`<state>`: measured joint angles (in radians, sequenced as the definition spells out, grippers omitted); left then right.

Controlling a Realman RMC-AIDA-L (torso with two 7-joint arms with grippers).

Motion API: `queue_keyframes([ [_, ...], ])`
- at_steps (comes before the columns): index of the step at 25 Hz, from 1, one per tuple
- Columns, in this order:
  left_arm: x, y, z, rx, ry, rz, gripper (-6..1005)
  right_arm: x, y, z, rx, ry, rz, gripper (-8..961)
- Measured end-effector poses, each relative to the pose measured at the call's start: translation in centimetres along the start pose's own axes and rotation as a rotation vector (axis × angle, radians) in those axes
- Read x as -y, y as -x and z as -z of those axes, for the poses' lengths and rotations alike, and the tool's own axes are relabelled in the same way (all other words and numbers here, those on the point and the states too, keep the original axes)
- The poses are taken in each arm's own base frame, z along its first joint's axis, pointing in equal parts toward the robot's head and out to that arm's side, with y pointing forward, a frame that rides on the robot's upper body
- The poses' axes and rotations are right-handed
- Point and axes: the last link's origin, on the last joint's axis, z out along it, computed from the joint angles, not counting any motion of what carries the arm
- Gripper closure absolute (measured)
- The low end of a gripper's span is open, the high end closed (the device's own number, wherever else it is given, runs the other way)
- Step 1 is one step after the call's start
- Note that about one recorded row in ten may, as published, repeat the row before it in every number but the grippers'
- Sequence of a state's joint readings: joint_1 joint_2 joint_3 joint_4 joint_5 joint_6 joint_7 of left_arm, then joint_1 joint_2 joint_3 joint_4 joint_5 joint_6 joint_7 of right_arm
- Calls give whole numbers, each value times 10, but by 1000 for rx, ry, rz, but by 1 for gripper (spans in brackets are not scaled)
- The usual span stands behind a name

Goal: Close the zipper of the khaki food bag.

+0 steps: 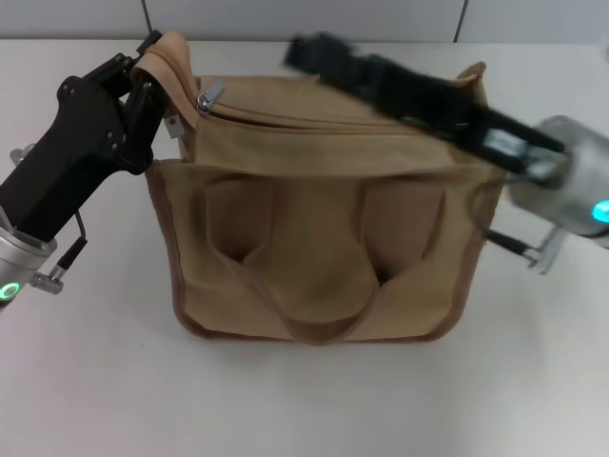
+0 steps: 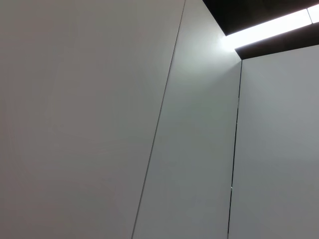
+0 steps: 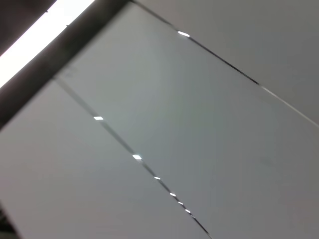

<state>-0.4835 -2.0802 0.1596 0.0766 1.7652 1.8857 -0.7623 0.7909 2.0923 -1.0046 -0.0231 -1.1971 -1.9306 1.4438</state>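
Khaki food bag [image 1: 319, 257], a boxy tan canvas tote w/ two flat loop handles and darker trimmed edges, sat mid-table on the white tabletop [image 1: 314, 400], front face toward the robot. Its zipper [image 1: 314, 119], a long khaki-taped line along the top panel, ran left to right, w/ the small shiny silver pull tab [image 1: 208, 98] at the far-left end, just beside the left gripper [image 1: 152, 90]. That black gripper was at the bag's top-left corner, fingers closed on a fold of the fabric there; it looked like a pinch on the cloth, not on the tab. Right gripper [image 1: 309, 52], also black, reached across over the bag's top from the right toward the far-left end, blurred; whether its fingers were apart or together couldn't be told, and nothing was seen in them. Both wrist views showed only grey wall panels and a light strip, no bag. Judgement: canvas looked soft and light, so it would sag and bunch if the tab were dragged w/o the corner anchored; the left pinch near the zipper's start seemed the right brace. The tab was small, metal, prob. slippery, best taken flat across its faces, then drawn rightward along the tape.
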Motion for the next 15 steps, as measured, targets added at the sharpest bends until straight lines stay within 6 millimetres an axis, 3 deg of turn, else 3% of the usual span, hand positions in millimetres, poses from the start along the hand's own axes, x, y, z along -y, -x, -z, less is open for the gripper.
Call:
queue_keyframes([
  [3, 0, 0, 1, 1, -5, 0, 927, -14, 9, 17, 39, 42, 305, 220],
  [4, 0, 0, 2, 1, -9, 0, 927, -16, 13, 25, 25, 21, 486, 220],
  [5, 0, 0, 2, 1, -9, 0, 927, -16, 13, 25, 25, 21, 486, 220],
  [10, 0, 0, 3, 2, -9, 1, 927, -5, 25, 29, -59, -70, 827, 220],
  [15, -3, 1, 1, -10, -1, 17, 927, 12, 28, 20, -173, -135, 1060, 220],
])
